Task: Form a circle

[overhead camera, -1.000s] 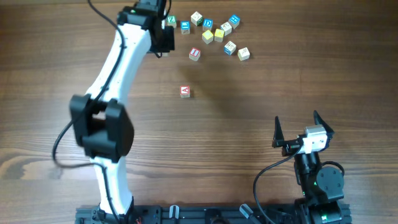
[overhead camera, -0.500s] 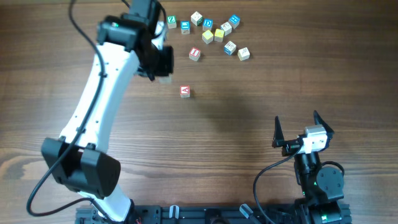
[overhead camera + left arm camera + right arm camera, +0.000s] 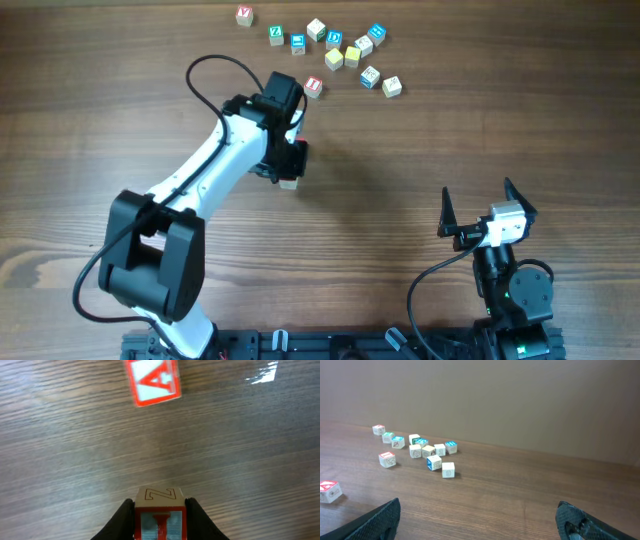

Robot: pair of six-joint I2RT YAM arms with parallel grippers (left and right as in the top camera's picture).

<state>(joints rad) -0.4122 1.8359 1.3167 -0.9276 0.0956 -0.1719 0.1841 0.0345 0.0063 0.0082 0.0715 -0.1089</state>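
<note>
Left gripper point(image 3: 160, 516) is clamped on a small wooden cube with engraved Z top point(image 3: 160, 494). It has just swung from the 12 o'clock loose letter cubes point(image 3: 350, 52) to table centre, near the red-bordered wooden "A" cube point(image 3: 152, 380). No circle yet, so this is likely its second piece. Right gripper point(image 3: 478, 205) gapes wide, idle at 5 o'clock.

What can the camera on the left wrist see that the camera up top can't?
Only the left wrist view: the carved Z on top of the held cube, and the letter on the red A cube, which lies just ahead on the table, apart from the held one. From above, the arm mostly covers that A cube.
Only the overhead view: the bunch of loose cubes at the far side, and the right pincer, open and empty.
Both: the left pincer shut on that one cube.
</note>
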